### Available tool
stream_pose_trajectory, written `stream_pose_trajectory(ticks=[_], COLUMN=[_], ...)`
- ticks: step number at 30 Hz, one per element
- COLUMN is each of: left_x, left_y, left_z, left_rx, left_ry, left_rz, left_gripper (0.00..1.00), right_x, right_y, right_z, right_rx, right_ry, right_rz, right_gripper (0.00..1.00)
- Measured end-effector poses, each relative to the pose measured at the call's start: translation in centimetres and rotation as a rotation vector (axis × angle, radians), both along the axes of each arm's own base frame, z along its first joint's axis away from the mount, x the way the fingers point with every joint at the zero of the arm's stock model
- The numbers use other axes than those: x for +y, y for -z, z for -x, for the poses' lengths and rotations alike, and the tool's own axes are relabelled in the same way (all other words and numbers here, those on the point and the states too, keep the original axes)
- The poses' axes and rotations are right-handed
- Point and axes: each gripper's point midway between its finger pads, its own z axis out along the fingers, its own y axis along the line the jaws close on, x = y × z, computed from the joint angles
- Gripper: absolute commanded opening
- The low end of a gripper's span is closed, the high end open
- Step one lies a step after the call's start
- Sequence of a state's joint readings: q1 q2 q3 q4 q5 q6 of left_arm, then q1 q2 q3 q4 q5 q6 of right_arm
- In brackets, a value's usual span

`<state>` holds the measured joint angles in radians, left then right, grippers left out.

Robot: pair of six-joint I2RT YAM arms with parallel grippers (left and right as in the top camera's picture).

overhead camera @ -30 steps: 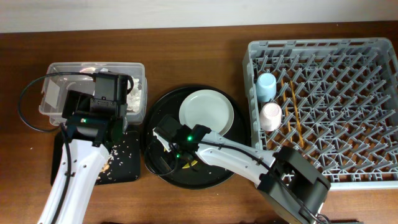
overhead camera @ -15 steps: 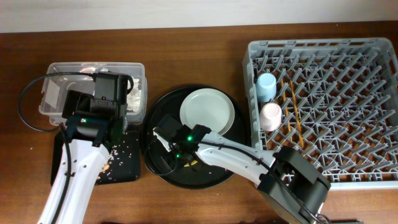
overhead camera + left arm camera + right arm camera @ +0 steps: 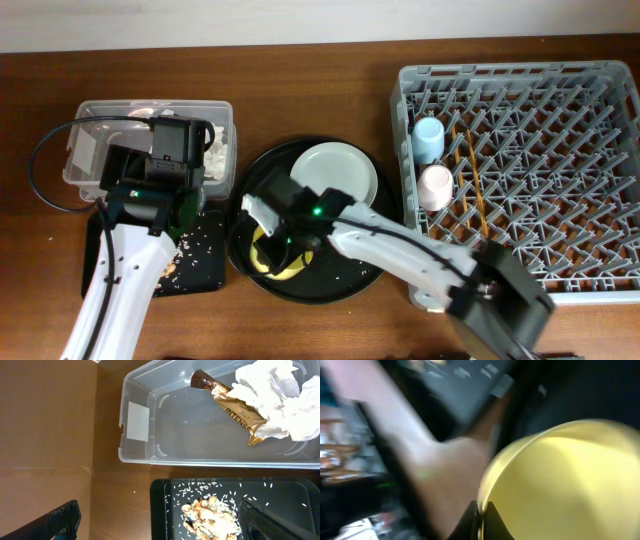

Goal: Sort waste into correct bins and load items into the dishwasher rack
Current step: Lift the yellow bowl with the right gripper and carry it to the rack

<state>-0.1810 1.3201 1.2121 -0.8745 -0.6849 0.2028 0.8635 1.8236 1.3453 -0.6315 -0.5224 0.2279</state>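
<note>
Bearing the dishwasher rack, brown wooden table.

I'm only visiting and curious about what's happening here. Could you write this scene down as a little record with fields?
Left tool: open, holding nothing
Right tool: shut on the rim of the yellow bowl
Clear tub: gold wrapper, white tissues
Black tray: food scraps
Round black tray: white plate on it
Rack: blue cup, pink cup, chopsticks
</note>
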Motion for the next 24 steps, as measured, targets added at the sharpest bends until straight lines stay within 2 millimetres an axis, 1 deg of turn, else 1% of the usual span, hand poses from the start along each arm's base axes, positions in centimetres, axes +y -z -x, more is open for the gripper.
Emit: stream_pose_trajectory(ticks=[2,4,5,6,7,8,9,10,11,13,15,18,19,20,21,22,23,24], left_x=[0.0,0.0,0.0,0.0,0.0,0.0,0.0,0.0,0.0,0.0,0.0,0.0,0.0,0.0,0.0,0.0,0.0,0.0], left_y=[0.0,0.0,0.0,0.0,0.0,0.0,0.0,0.0,0.0,0.0,0.0,0.0,0.0,0.0,0.0,0.0,0.0,0.0], left_z=[0.0,0.0,0.0,0.0,0.0,0.0,0.0,0.0,0.0,0.0,0.0,0.0,0.0,0.0,0.0,0.0,0.0,0.0], left_rx=[0.0,0.0,0.0,0.0,0.0,0.0,0.0,0.0,0.0,0.0,0.0,0.001,0.0,0.0,0.002,0.003,0.002,0.003], left_ry=[0.0,0.0,0.0,0.0,0.0,0.0,0.0,0.0,0.0,0.0,0.0,0.0,0.0,0.0,0.001,0.002,0.002,0.002], left_rz=[0.0,0.0,0.0,0.0,0.0,0.0,0.0,0.0,0.0,0.0,0.0,0.0,-0.001,-0.001,-0.002,-0.002,-0.002,-0.002], left_gripper=[0.99,0.99,0.99,0.99,0.99,0.99,0.99,0.99,0.99,0.99,0.99,0.99,0.99,0.99,0.99,0.99,0.99,0.99], right_x=[-0.5,-2.0,-3.1,-4.7,-6.0,-7.9,-9.5,-10.8,-12.7,-17.5,-21.0,-27.5,-30.5,-31.9,-34.2,-35.4,-37.2,-38.6], right_y=[-3.7,-7.0,-8.5,-10.2,-11.2,-12.4,-13.2,-13.7,-14.3,-15.4,-16.1,-17.6,-18.3,-18.6,-18.8,-18.8,-18.7,-18.3], right_z=[-0.4,-1.2,-1.9,-3.0,-3.9,-5.1,-6.2,-7.2,-8.4,-11.5,-13.4,-16.3,-17.5,-17.9,-18.5,-18.8,-19.3,-19.7], right_rx=[0.0,-0.007,-0.015,-0.032,-0.045,-0.063,-0.08,-0.093,-0.105,-0.133,-0.148,-0.215,-0.262,-0.281,-0.308,-0.322,-0.338,-0.338], right_ry=[0.005,0.033,0.06,0.1,0.137,0.183,0.229,0.267,0.317,0.433,0.509,0.626,0.667,0.682,0.71,0.722,0.742,0.762], right_rz=[-0.093,-0.161,-0.187,-0.216,-0.232,-0.249,-0.26,-0.268,-0.283,-0.326,-0.367,-0.45,-0.493,-0.512,-0.537,-0.553,-0.572,-0.583], right_gripper=[0.04,0.04,0.04,0.04,0.04,0.04,0.04,0.04,0.04,0.04,0.04,0.04,0.04,0.04,0.04,0.04,0.04,0.04])
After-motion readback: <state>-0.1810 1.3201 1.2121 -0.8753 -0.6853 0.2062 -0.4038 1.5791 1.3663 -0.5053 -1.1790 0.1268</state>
